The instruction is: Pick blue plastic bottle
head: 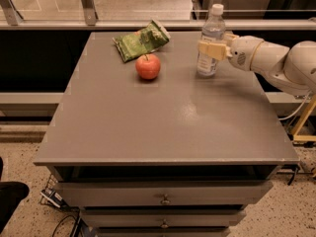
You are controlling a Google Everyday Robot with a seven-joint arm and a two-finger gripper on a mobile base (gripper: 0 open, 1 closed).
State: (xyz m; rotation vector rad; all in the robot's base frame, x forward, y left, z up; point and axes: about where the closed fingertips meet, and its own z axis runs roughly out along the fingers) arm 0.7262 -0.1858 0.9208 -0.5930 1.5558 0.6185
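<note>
Counter [148, 127]: grey top over drawers, carrying all items. Arm [276, 63]: white, reaching in from 3 o'clock. Bag [140, 39]: green, lying flat at the top's 12 o'clock. Bottle [213, 27]: stands at the top's 1 o'clock, base on the surface, well apart from the other items. Its long axis is vertical and its white cap [217, 7] points up. Apple [147, 66]: red, at 9 o'clock from the bottle, just beside the bag. Pincer [212, 49]: set at the bottle's mid-height, against the label; clenched or released, one cannot tell. Step in hand, as judged: securing the grasp. The next move calls for a firm squeeze, then a straight vertical lift that keeps the bottle upright.
</note>
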